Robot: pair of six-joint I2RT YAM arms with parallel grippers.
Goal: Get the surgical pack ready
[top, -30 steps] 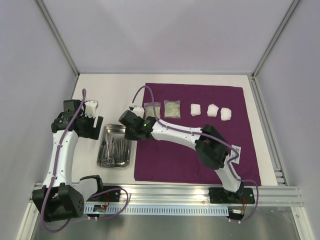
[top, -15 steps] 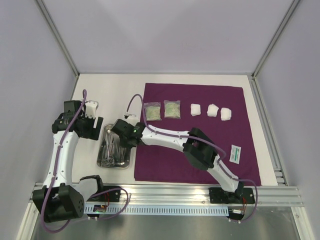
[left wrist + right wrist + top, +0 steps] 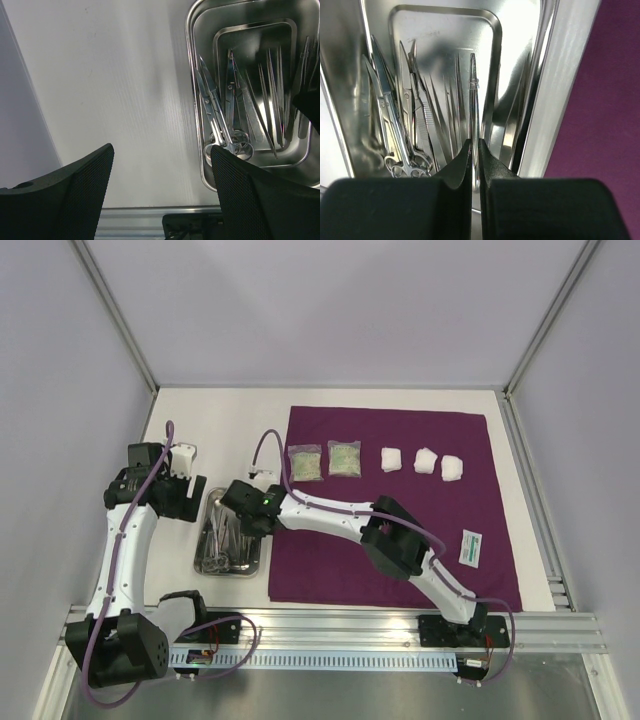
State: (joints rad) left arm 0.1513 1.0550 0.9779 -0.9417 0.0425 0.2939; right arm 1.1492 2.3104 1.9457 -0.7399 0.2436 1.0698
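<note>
At the left of the frame, the left hand (image 3: 161, 155) hangs wide open over the worktop (image 3: 100, 75), holding nothing. Just right of it sits the steel tray (image 3: 230, 571), with scissors (image 3: 217, 115) inside. The right hand (image 3: 474, 142) is down in the tray, pinched on tweezers (image 3: 473, 90). Further right, the purple sheet (image 3: 500, 440) lies flat, with two clear packets (image 3: 305, 462) and three gauze pads (image 3: 427, 460) along its upper part.
</note>
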